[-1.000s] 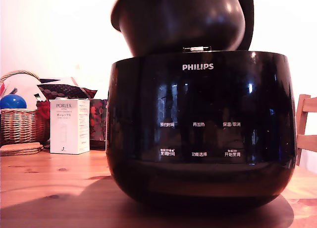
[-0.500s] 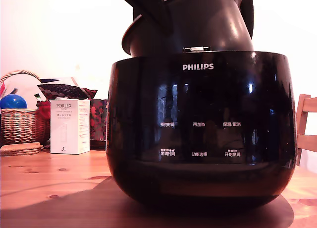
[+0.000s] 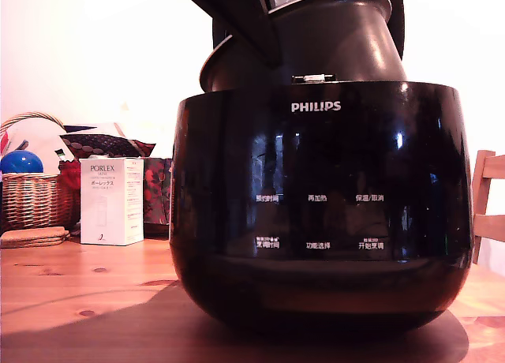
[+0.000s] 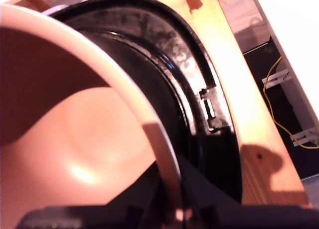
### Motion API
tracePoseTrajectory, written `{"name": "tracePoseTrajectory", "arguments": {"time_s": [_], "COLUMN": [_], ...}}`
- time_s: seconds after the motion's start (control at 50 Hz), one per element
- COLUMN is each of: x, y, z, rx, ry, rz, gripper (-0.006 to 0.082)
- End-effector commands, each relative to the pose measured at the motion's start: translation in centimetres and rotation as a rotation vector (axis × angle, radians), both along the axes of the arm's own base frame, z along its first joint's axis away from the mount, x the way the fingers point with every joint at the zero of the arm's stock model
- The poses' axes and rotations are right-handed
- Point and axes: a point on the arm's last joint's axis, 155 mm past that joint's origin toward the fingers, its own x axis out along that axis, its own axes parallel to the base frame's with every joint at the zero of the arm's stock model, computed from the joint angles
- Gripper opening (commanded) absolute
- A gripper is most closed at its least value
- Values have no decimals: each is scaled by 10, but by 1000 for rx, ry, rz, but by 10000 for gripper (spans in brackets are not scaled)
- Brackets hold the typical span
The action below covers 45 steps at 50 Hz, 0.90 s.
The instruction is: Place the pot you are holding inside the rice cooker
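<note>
Rice cooker (image 3: 319, 213) front reads PHILIPS, white Chinese button labels below. White box (image 3: 111, 200) at exterior view's left reads PORLEX, beside wicker basket (image 3: 31, 197) holding blue ball (image 3: 20, 162). Pot (image 3: 316, 43) tilted, base sunk into cooker opening, rim above. Wrist view alone shows pot interior, cooker's inner rim, gripper (image 4: 172, 209) fingers pinching pot rim.
</note>
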Motion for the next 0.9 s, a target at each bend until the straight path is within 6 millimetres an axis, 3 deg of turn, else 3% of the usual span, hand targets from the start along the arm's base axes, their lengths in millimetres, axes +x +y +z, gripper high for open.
{"name": "tracePoseTrajectory", "arguments": {"time_s": [0.0,0.24,0.58,0.88], "x": [7,11,3,0], "y": [-12,-10,-9,-19], "z": [8,-9,-12,-9], "rx": [-27,54,155,136], "ry": [-30,-62,-188,-220], "rz": [-6,1,-119,-148], "gripper": [-21,-22,-22,-20]}}
